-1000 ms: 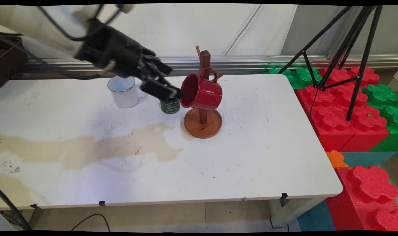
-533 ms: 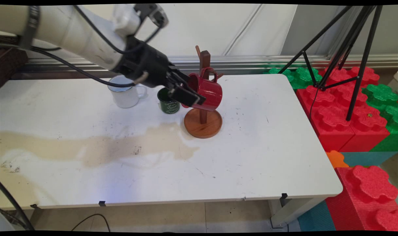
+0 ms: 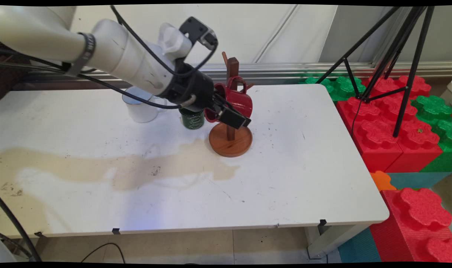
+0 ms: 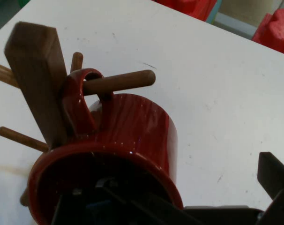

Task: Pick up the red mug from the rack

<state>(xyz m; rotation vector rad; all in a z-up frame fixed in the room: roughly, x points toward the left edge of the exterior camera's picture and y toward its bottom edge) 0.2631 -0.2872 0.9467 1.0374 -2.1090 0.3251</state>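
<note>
Now | jaws (image 3: 226, 111) apart, straddling red mug's (image 3: 237, 101) rim: one finger (image 4: 114, 199) inside the mouth, other finger (image 4: 273, 173) outside its wall | mug hangs by handle on wooden rack (image 3: 231, 93) peg, mouth tilted toward gripper | green mug (image 3: 192, 119) and white mug (image 3: 140, 109) left of rack on table (image 3: 285, 167)

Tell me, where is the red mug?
The red mug hangs by its handle on a peg of the wooden mug tree, right of the green mug.
</note>
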